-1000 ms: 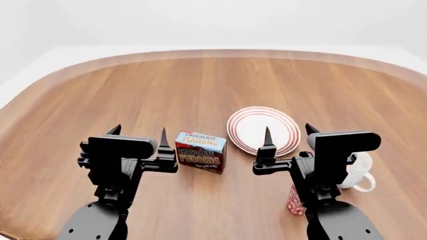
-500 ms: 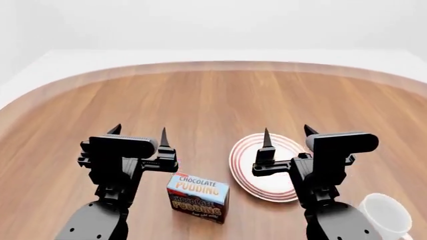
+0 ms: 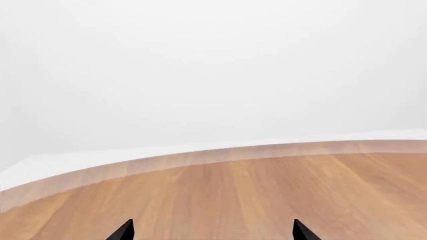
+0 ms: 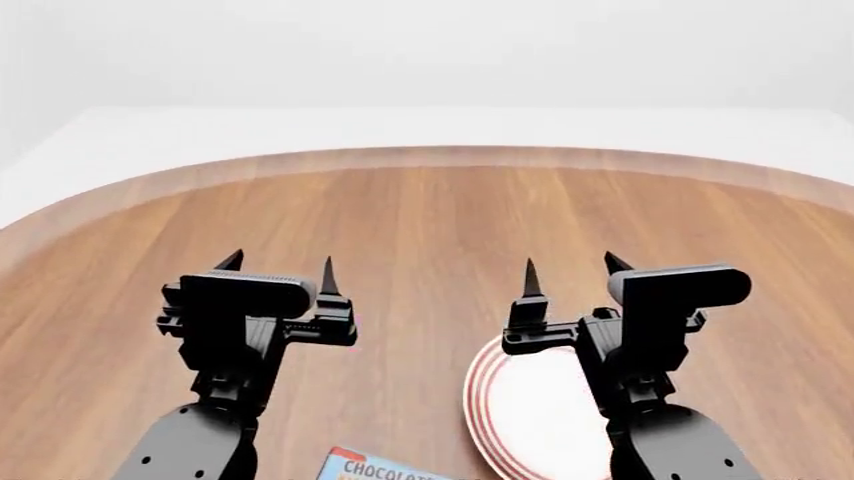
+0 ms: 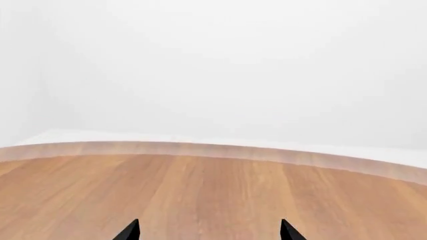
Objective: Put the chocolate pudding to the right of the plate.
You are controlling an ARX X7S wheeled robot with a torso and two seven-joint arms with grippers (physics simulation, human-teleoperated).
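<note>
The pudding carton [image 4: 378, 467] is sitting left of the plate [image 4: 497, 402], ungrasped, because you are holding the left gripper [image 4: 278, 266] and right gripper [image 4: 571, 267] raised, spread and empty.

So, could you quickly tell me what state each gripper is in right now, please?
Left gripper: open, holding nothing.
Right gripper: open, holding nothing.

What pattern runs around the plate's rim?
No pattern, just plain white, seen best in the head view on the plate.
</note>
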